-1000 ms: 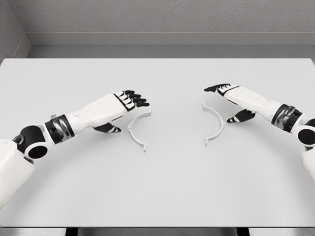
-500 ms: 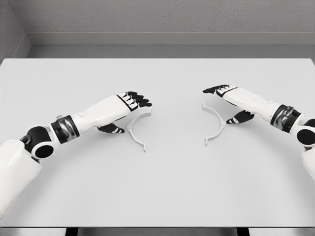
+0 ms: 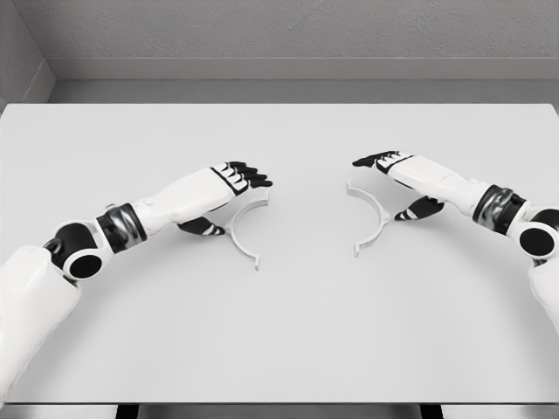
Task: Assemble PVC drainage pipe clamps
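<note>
Clamp halves apart, assembly not yet made

Two white half-ring clamp pieces are seen lying flat on the worktop [image 3: 279, 332], well apart, with their open sides turned toward each other. The left clamp half [image 3: 242, 229] is placed just beside the left hand [image 3: 229, 185]; the right clamp half [image 3: 368, 218] is placed just beside the right hand [image 3: 397, 175]. Neither piece is judged to be lifted or joined, so the mating of the two halves is left to be done.

Each hand is held over the outer arc of its piece, fingers extended forward and thumb lowered beneath. Whether the thumbs actually touch the rings cannot be told, since the contact is hidden under the palms. No firm grasp is shown. No pipe or fastener is visible.
</note>
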Motion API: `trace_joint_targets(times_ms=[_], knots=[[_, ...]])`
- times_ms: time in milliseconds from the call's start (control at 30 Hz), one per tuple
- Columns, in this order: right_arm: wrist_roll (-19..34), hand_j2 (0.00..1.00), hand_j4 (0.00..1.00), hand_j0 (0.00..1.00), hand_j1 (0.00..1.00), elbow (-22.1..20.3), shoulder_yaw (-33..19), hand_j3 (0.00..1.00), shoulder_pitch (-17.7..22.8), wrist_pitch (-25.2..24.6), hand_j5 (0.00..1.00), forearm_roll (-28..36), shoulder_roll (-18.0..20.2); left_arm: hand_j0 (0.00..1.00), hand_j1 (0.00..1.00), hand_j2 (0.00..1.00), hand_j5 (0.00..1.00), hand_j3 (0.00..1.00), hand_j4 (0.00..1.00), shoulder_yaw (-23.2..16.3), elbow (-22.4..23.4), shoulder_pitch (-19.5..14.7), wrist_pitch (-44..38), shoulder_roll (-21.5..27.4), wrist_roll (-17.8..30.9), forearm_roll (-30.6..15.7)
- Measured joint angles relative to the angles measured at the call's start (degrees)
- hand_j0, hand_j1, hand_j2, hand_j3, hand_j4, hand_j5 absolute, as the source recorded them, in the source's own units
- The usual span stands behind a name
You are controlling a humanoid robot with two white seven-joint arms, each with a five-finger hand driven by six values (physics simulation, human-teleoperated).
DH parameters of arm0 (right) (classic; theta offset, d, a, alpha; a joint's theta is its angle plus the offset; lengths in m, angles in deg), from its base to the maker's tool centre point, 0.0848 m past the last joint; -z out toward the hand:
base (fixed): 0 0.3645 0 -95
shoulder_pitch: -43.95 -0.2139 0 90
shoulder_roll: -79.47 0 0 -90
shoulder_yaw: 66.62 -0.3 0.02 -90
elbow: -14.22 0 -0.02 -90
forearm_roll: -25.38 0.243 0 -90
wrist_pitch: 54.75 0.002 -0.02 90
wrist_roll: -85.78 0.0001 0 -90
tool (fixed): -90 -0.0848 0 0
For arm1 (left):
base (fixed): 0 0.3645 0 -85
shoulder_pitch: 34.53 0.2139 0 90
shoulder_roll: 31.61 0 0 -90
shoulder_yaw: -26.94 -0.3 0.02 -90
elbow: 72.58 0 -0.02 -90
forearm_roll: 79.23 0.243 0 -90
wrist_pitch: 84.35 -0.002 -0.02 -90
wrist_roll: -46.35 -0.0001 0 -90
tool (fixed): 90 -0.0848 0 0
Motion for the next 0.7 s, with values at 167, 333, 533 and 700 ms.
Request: trace_joint_targets(times_ms=[167, 333, 533, 700], knots=[[0.0, 1.00, 1.00, 1.00, 1.00, 0.3, 0.0, 1.00, -0.2, 0.0, 1.00, -0.2, -0.2, 1.00, 1.00, 1.00, 1.00, 1.00, 1.00, 0.0, 0.0, 0.0, 0.0, -0.8, 0.0, 0.6], [0.1, 1.00, 1.00, 1.00, 1.00, 0.5, 0.0, 1.00, -0.3, 0.0, 1.00, -0.4, -0.7, 1.00, 1.00, 1.00, 1.00, 1.00, 1.00, 0.0, 0.0, 0.0, 0.0, -1.2, 0.0, 1.0], [0.2, 1.00, 1.00, 1.00, 1.00, 0.5, 0.2, 1.00, -0.3, 0.0, 1.00, -0.7, -2.2, 1.00, 1.00, 1.00, 1.00, 1.00, 1.00, 0.1, 0.0, 0.0, 0.0, -1.8, 0.3, 1.0], [0.5, 1.00, 1.00, 1.00, 1.00, 0.4, 0.7, 1.00, -1.1, 0.0, 1.00, -0.8, -3.1, 1.00, 1.00, 1.00, 1.00, 1.00, 1.00, 0.2, -0.2, -0.1, 0.0, -2.2, 0.8, 1.1]])
